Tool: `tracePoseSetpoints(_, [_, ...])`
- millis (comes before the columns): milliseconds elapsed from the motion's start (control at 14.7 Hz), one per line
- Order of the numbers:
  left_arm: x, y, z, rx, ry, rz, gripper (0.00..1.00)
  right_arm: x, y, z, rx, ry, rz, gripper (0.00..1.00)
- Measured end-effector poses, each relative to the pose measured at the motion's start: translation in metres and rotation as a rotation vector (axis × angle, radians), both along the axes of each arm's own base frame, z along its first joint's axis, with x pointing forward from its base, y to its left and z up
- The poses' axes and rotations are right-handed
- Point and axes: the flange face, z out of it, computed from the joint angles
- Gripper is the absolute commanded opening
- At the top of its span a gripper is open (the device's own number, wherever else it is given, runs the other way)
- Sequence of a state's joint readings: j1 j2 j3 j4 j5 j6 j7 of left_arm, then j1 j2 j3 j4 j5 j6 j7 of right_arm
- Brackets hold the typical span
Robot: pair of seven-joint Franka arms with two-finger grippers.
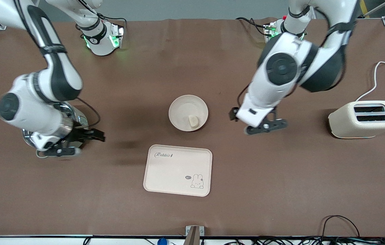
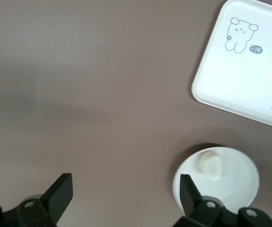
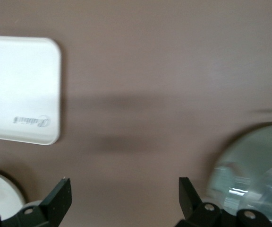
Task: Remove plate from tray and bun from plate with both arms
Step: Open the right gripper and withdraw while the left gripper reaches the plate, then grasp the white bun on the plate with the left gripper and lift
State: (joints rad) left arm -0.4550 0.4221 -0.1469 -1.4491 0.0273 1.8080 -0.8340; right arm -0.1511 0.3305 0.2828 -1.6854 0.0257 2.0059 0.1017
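**Plate off, bun still to lift**

Since the plate [image 1: 188, 112] already sits on the table, farther from the camera than the bare tray [image 1: 178, 170], only the bun [image 1: 193, 121] in it remains. The left gripper [image 1: 266, 125], wide open and empty beside the plate, should descend squarely over the bun and pinch gently. The right gripper [image 1: 77, 142], also spread and empty, waits by a glass-lidded pot.

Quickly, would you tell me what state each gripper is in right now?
Left gripper: open, holding nothing, over the table beside the plate.
Right gripper: open, holding nothing, by a glass-lidded pot.
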Motion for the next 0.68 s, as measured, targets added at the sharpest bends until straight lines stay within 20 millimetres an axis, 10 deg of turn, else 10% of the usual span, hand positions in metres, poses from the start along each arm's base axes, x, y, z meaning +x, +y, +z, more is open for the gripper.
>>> tracePoseSetpoints(339, [-0.044, -0.098, -0.071, -0.007, -0.005, 0.165, 1.00, 0.004, -0.060, 0.125, -0.134, -0.035, 0.035, 1.00])
tracePoseSetpoints(679, [-0.086, -0.161, -0.151, -0.009, 0.002, 0.328, 0.85, -0.037, -0.100, 0.223, -0.170, -0.096, -0.013, 1.00])
